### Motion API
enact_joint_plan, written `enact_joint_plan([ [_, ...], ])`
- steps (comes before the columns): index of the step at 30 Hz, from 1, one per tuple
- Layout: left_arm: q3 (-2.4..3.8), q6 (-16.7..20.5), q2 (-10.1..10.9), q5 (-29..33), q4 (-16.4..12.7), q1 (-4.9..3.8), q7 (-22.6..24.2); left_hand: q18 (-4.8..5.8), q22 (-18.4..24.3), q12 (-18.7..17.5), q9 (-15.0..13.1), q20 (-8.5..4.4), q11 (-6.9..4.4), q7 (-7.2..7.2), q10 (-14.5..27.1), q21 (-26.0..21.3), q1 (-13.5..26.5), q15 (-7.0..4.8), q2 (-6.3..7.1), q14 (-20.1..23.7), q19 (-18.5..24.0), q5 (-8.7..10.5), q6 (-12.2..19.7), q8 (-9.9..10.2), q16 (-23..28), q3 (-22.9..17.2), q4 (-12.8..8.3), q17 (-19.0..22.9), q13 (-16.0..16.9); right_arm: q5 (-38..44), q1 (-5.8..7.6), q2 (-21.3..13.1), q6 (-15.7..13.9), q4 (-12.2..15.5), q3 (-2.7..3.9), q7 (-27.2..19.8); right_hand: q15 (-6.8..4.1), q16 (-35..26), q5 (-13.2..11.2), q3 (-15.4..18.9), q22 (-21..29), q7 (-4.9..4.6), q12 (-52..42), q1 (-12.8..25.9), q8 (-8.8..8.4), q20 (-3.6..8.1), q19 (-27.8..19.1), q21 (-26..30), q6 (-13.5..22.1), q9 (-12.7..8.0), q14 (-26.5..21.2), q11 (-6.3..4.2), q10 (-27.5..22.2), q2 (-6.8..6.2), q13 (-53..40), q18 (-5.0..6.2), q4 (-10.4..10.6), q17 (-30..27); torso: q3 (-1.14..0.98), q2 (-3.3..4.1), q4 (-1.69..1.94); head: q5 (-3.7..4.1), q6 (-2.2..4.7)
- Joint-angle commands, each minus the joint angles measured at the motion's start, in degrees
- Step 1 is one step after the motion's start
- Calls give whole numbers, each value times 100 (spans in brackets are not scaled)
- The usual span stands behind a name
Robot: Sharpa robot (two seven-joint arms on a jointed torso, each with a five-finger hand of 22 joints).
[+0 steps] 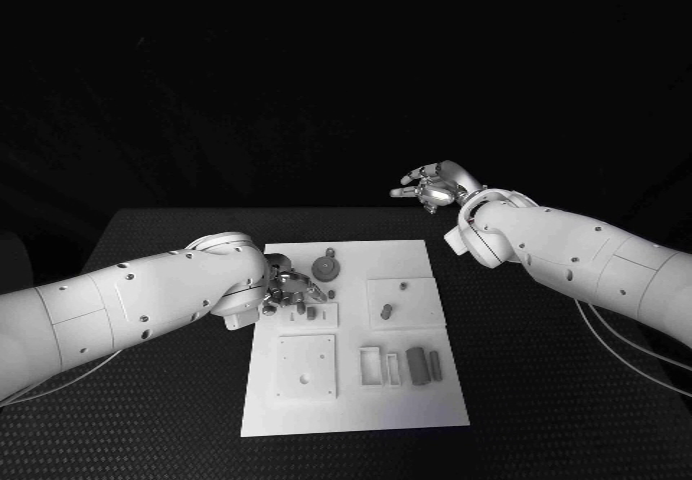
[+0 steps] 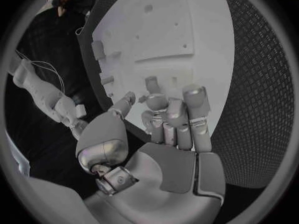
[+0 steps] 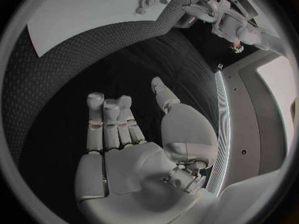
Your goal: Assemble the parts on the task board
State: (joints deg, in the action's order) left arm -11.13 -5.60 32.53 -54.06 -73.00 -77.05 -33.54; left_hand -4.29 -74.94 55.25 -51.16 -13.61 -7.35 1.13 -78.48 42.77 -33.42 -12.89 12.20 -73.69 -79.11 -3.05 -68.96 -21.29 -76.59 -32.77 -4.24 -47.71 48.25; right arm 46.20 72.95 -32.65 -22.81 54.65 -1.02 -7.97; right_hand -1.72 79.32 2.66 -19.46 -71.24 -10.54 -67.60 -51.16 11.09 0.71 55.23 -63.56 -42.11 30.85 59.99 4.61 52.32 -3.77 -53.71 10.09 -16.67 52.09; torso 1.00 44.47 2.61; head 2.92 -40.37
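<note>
Your left hand (image 1: 289,292) was down over the board (image 1: 356,400), near its left edge and toward the far end, with the fingers curled in. In the left wrist view the fingertips (image 2: 163,103) were bunched close round a small part (image 2: 152,83) standing at the board's surface, but I could not tell whether they were gripping it or only touching it. Just beyond that hand, by the far edge, lay a round gear-like part (image 1: 329,268).

Your right hand (image 3: 134,149) was well apart from the work, raised beyond the board's far right corner. Its fingers were straight and close together, and it held nothing.

The remaining parts lay on the board: a short peg (image 1: 387,312) on the raised square plate near the right edge, and two dark bars (image 1: 420,365) beside the slotted holders in the near half. A square plate (image 1: 306,366) with holes sat at the near left.

By my judgement, the step in hand was seating or picking a small part at the far-left station, and the assembly was far from finished. Your next move called for confirming the grasp first, then lifting or pressing straight so the part did not tip. You would also have needed to bring the right hand in over the board to take the bars or the peg.
</note>
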Motion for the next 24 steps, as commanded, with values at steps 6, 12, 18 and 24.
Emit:
enact_joint_plan([
  [6, 189, 202, 33, 259, 141, -17, 207, -65, -37, -49, -36, -24, 36, -47, 141, -76, -138, 13, 1, 117, 113, 25, 148, 51, 20, -6, 24, 22, 30, 40, -4, -21, 61, 5, 3, -26, 2, 22, 5, 33, 7, -49, -24, -23, 27, 9, -36, 12, 11, 2, -52, -8, -38, -12, 8, 491, 8, -8, -2, 1, 9, -3, 53],
  [12, 342, 335, 102, 274, 276, -138, 310, -51, -14, -298, 19, -9, 210, -216, 435, -278, -587, 170, -739, 390, 431, -310, 579, 303, 270, 176, -540, 186, -39, 40, -4, -32, 66, 6, 3, -22, 2, 23, 5, 34, 8, -49, -24, -25, 27, 8, -37, 13, 10, 2, -52, -8, -39, -9, 10, 491, 7, -9, -6, 1, 3, -16, 139],
  [18, 355, 401, 61, 104, 574, -258, 385, 18, 115, -621, 263, 49, 452, -475, 794, -628, -839, 410, -893, 738, 795, -547, 1028, 648, 592, 213, -803, 442, -221, 40, -5, -40, 67, 6, 3, -21, 2, 23, 5, 36, 8, -49, -25, -27, 28, 8, -36, 13, 10, 2, -52, -8, -39, -6, 11, 491, 6, -9, -4, 7, -1, -28, 201],
  [24, 355, 457, -34, -157, 854, -273, 393, 59, 185, -769, 333, 70, 546, -567, 960, -806, -860, 508, -801, 907, 963, -527, 1172, 734, 730, 246, -784, 591, -329, 40, -8, -39, 72, 2, 3, -21, 2, 24, 5, 39, 9, -49, -26, -27, 28, 8, -36, 13, 10, 2, -52, -8, -39, -4, 12, 491, 7, -10, -1, 12, -12, -28, 219],
])
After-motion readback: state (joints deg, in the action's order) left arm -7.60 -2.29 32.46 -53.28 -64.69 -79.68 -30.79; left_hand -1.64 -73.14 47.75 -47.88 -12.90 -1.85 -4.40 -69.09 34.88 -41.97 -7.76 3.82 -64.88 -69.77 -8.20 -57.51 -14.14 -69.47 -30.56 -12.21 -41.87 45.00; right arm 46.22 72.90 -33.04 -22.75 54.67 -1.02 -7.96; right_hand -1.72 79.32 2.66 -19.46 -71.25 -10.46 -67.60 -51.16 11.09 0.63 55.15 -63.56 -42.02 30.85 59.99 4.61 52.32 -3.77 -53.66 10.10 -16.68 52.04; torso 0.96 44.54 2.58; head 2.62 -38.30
